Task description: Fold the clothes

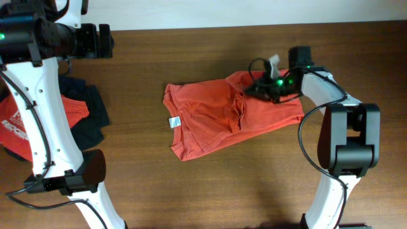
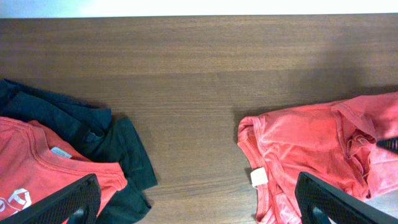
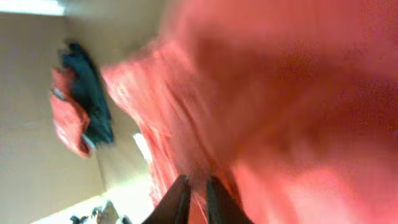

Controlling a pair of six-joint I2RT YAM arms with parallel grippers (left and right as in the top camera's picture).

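The fold is barely begun, by my reading; the orange-red T-shirt (image 1: 210,121) lies near the middle of the desk (image 1: 191,184) as a rumpled, skewed patch, its neck end toward the robot's left with a small white label (image 1: 175,122) showing, and a bunched ridge runs down its middle; no edge is lined up with another, and no neat rectangle shows.

The right hand (image 1: 275,88) moves above the shirt, near the middle ridge; in its own blurred view the two fingers (image 3: 180,196) stand close together with red cloth all around, but I judge it to be holding no fabric, though the blur makes this less than certain.

The left hand (image 2: 196,193) hovers high over the left of the desk, released, its fingers wide apart and holding nothing; below it lie a dark garment (image 1: 89,108) and a red shirt (image 1: 13,124) with white print, well apart from the T-shirt.

What remains, I think, is nearly everything: spreading the cloth flat, bringing the sides and sleeves in, then doubling it over.
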